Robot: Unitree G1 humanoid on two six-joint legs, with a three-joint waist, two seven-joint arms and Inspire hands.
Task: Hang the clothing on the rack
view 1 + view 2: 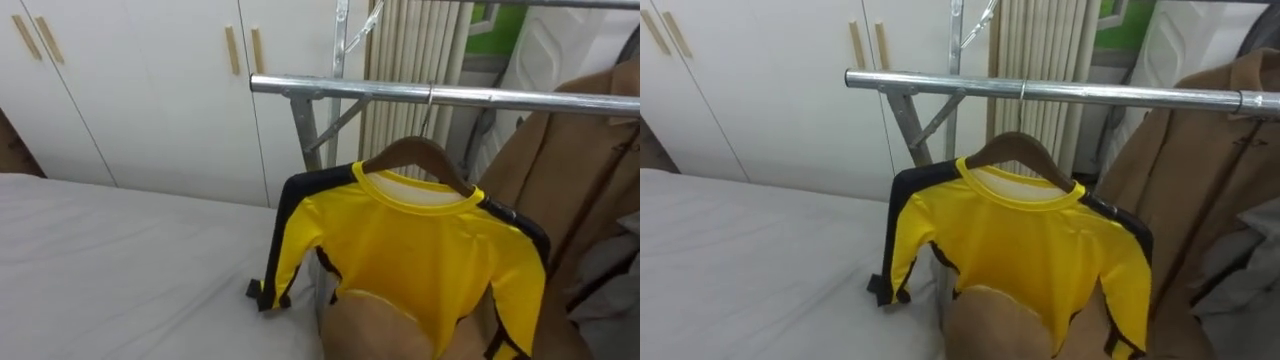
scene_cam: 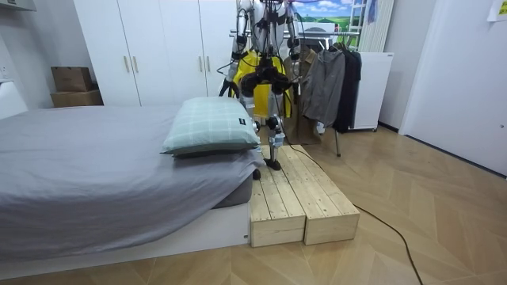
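Note:
A yellow long-sleeved shirt [image 1: 420,250] with black trim on its shoulders and cuffs hangs on a brown wooden hanger [image 1: 415,155]. The hanger's thin hook reaches up to the silver clothes rail [image 1: 400,93], near its left end. The shirt's left sleeve dangles down beside the bed. A tan cloth shape [image 1: 375,330] at the bottom edge covers the shirt's hem. In the room view the robot stands on a wooden platform [image 2: 297,198], facing the rack with the yellow shirt [image 2: 255,67] in front of it.
A brown coat [image 1: 570,170] hangs on the rail to the right. The bed's grey sheet [image 1: 110,260] fills the lower left. White wardrobe doors [image 1: 150,80] and a pleated curtain stand behind the rack. A pillow [image 2: 210,127] lies on the bed.

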